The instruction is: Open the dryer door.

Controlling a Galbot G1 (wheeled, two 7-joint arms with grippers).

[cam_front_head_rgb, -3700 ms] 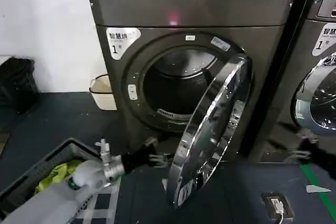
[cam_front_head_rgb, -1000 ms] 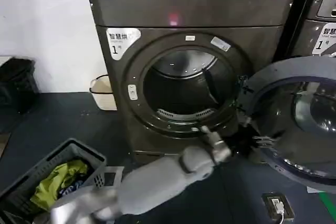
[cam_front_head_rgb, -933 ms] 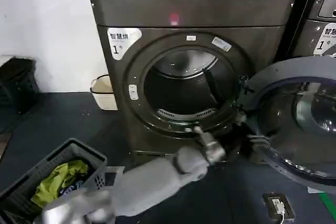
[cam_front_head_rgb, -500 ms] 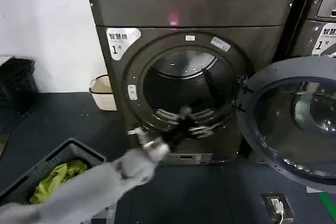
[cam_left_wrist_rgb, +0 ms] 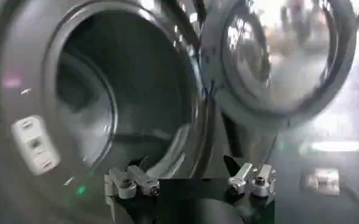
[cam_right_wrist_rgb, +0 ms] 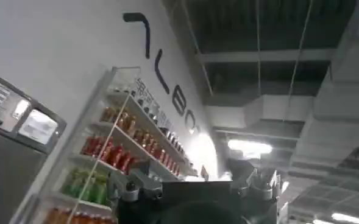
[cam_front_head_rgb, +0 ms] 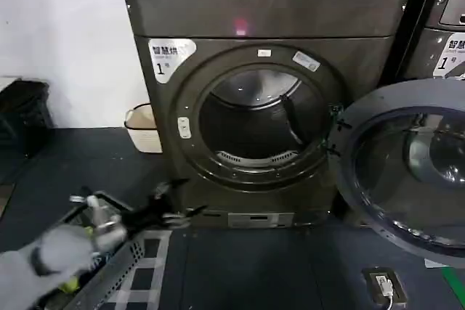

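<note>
Left tool [cam_front_head_rgb: 176,202] withdrawn, open, empty.

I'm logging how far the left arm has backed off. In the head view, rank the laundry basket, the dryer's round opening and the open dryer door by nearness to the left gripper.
1. Laundry basket, beneath and behind the left gripper, on the floor.
2. Dryer opening, up and to the gripper's right.
3. Dryer door, swung wide open at the far right.

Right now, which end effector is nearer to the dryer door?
Left. The left end effector hangs open low before the dryer, across its opening from the swung-open dryer door. The right end effector points up toward ceiling and shelves, away from it.
</note>
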